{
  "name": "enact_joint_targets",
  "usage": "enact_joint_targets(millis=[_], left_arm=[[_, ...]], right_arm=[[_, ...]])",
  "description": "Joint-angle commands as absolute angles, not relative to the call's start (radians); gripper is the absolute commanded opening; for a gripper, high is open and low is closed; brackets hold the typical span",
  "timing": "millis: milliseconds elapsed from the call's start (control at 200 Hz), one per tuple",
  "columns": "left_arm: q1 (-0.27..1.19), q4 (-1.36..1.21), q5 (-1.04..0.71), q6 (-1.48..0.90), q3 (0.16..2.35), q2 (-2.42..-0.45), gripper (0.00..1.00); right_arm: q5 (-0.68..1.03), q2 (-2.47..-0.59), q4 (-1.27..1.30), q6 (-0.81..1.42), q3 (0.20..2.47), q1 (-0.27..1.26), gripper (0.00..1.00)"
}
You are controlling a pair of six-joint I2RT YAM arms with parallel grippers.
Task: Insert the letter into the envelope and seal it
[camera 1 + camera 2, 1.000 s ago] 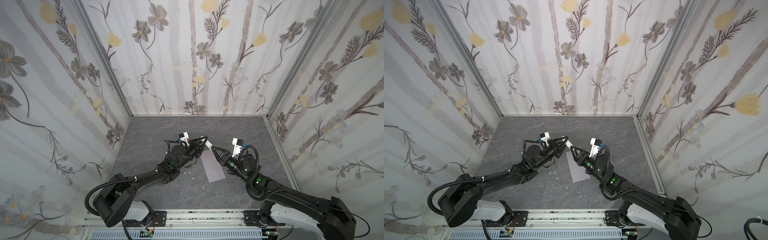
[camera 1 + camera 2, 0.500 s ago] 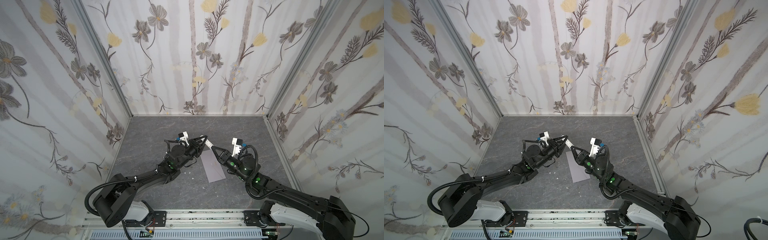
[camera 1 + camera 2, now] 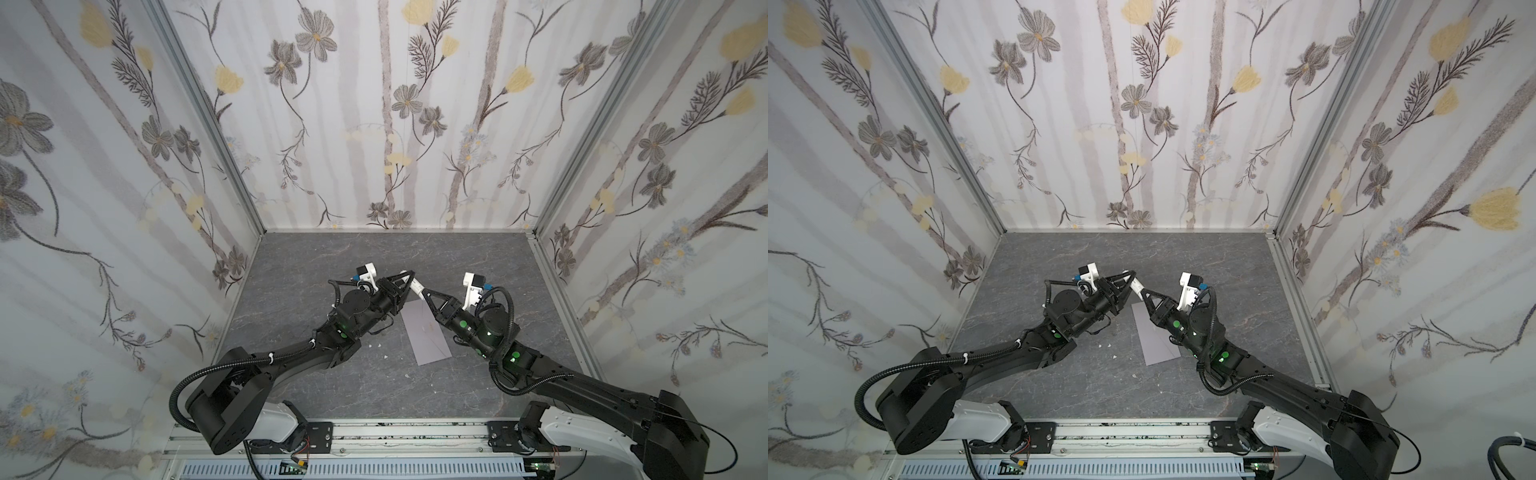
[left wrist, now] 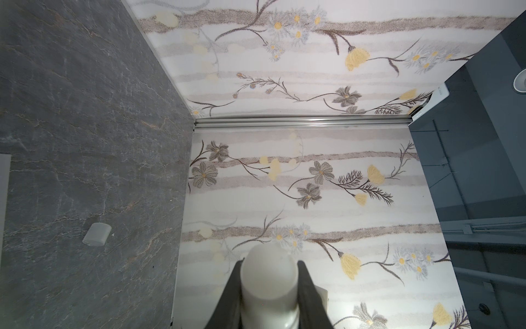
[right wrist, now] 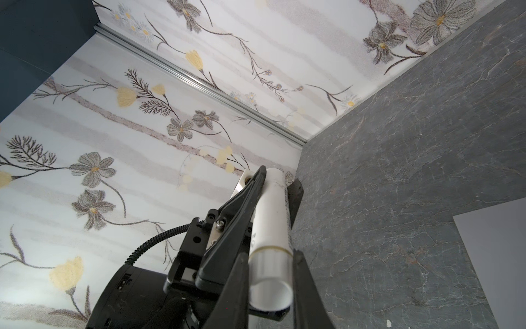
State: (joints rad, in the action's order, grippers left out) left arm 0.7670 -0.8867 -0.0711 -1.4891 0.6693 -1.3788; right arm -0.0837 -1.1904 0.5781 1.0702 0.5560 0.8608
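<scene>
The grey-lavender envelope (image 3: 426, 336) (image 3: 1158, 340) lies flat on the dark table between the two arms; a corner of it shows in the right wrist view (image 5: 495, 256). The letter is not in view. Above the envelope's far end, both grippers hold one white glue stick (image 3: 415, 286) (image 3: 1137, 287) in the air. My left gripper (image 3: 409, 276) (image 4: 269, 265) is shut on one end of the tube (image 4: 269, 284). My right gripper (image 3: 424, 294) (image 5: 270, 256) is shut on the other end, past a thin ring on the tube (image 5: 273, 213).
A small translucent white cap (image 4: 96, 234) lies loose on the table, seen in the left wrist view. Tiny white scraps (image 3: 379, 345) lie left of the envelope. Floral walls enclose the table on three sides, with a metal rail (image 3: 415, 428) at the front.
The right gripper's jaws have closed in on the glue stick's end. The left gripper, the tube and the envelope have stayed where they were.
</scene>
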Motion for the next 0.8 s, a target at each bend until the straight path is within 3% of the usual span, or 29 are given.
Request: enact_joint_targets(millis=[0, 405, 795], left_arm=[[0.769, -0.932, -0.095, -1.479, 0.678, -1.38, 0.0], [0.77, -0.931, -0.134, -1.515, 0.666, -1.371, 0.0], [0.77, -0.927, -0.176, -1.539, 0.666, -1.366, 0.0]], right_arm=[[-0.071, -1.193, 0.529, 1.012, 0.595, 0.861, 0.15], [-0.335, -1.203, 0.095, 0.687, 0.804, 0.932, 0.11], [-0.617, -1.307, -0.111, 0.366, 0.961, 1.065, 0.1]])
